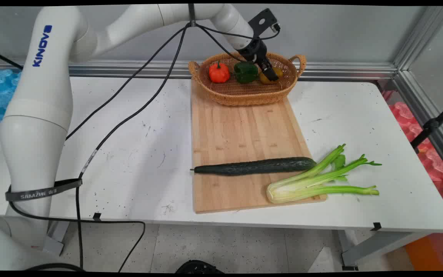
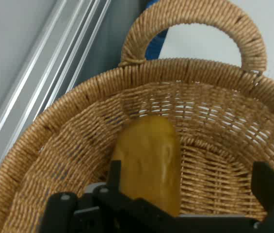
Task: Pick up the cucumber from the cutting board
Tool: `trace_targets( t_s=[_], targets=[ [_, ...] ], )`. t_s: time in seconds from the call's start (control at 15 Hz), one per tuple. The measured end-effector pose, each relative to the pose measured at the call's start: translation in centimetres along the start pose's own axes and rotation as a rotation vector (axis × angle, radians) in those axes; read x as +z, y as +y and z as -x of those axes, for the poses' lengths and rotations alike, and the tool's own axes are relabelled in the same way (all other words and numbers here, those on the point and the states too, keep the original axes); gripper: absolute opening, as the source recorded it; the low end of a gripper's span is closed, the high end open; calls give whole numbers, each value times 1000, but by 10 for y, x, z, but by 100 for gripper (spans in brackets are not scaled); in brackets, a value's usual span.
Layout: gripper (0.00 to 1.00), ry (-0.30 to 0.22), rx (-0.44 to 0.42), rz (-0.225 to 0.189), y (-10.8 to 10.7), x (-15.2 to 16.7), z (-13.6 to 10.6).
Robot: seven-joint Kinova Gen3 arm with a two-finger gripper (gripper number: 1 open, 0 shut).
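Note:
My black gripper reaches down into the woven basket at the back of the table. It stands open over a yellow bell pepper at the basket's right end. In the hand view the yellow pepper lies on the basket floor between the fingers of the gripper, close against the left finger and well apart from the right one. A green bell pepper and an orange-red one sit in the same basket, left of the gripper.
A wooden cutting board runs from the basket toward the near edge. Across it lies a dark cucumber, with a celery bunch at its near right corner. Black cables hang over the table's left half.

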Motion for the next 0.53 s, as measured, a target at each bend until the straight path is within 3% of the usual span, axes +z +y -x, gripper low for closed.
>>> trace_targets(
  t_s=[0.53],
  targets=[
    [100, 13, -30, 5, 9, -23, -22]
  ],
)
